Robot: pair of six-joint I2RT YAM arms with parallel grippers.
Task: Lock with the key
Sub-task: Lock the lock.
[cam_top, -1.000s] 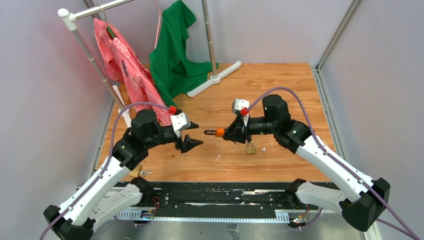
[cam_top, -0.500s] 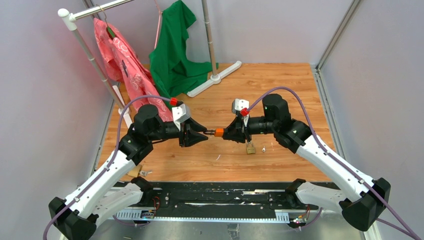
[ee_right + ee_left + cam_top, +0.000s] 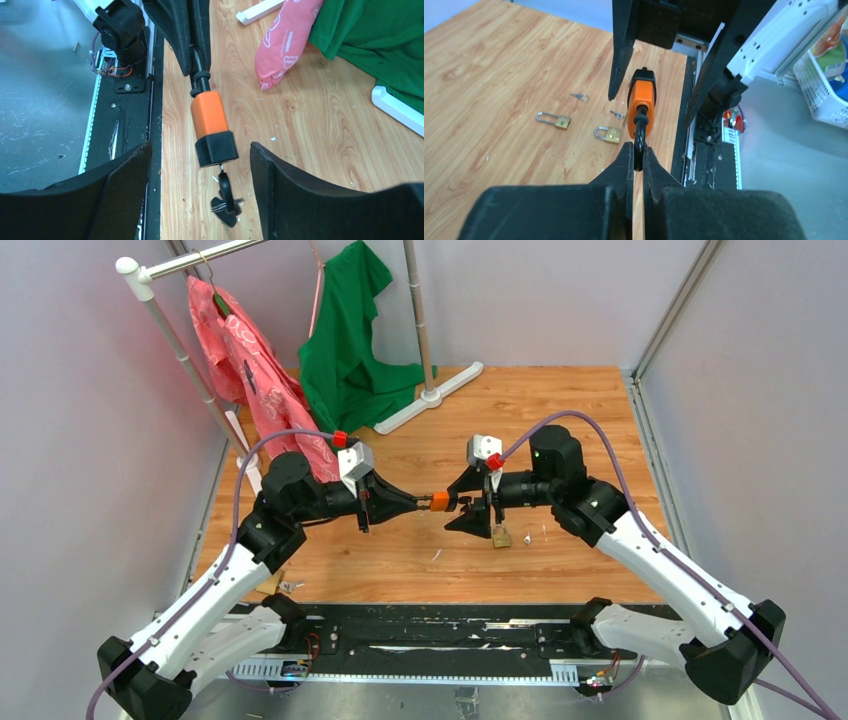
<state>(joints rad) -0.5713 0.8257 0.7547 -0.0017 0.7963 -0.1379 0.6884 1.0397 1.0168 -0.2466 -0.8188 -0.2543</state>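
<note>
Change: orange padlock (image 3: 641,107) handed over, shackle now pinched by left gripper (image 3: 638,155) | right gripper (image 3: 197,165) released, wide open | key (image 3: 226,197) hangs below (turning not started)

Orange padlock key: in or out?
In. The key hangs from the orange padlock base; the left pincer grips the shackle.
</note>
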